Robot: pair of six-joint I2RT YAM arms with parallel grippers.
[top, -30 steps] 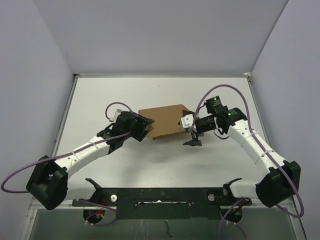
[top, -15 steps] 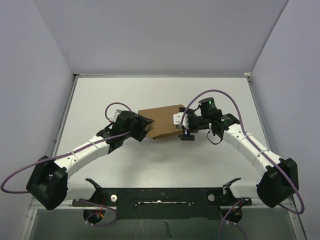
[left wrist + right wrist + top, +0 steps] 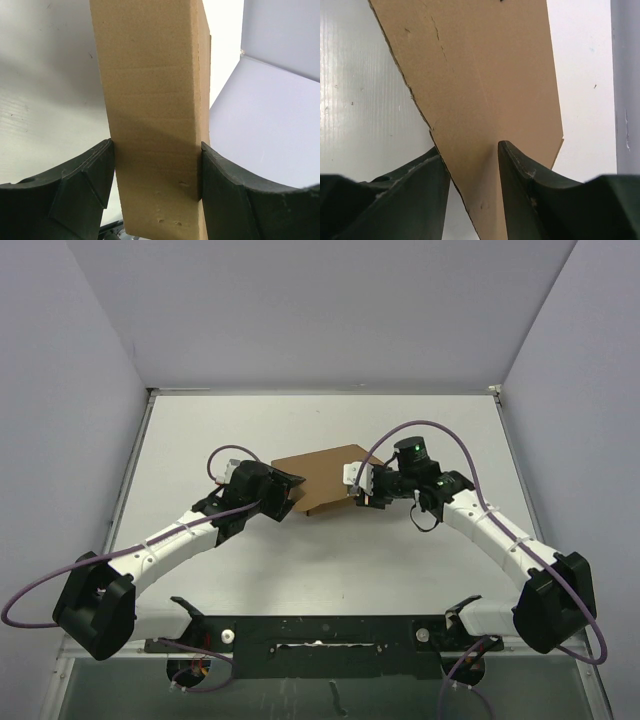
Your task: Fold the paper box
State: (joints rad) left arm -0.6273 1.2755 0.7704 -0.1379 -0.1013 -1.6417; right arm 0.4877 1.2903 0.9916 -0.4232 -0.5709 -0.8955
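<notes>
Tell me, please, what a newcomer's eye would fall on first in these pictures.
The brown paper box is held up above the middle of the table. The left gripper is clamped across its left end; the right gripper straddles a flap at the right end, though whether it grips is unclear.

Above surface [image 3: 320,560], centre, slightly toward the back: paper box [image 3: 318,480]. At its left end: left gripper [image 3: 285,492], straddling it, touching both faces. At its right corner: right gripper [image 3: 362,490], straddling.

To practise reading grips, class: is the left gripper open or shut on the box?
Shut on the box. In the left wrist view, both fingers of the left gripper press against the cardboard, one on each side, with no gap.
</notes>
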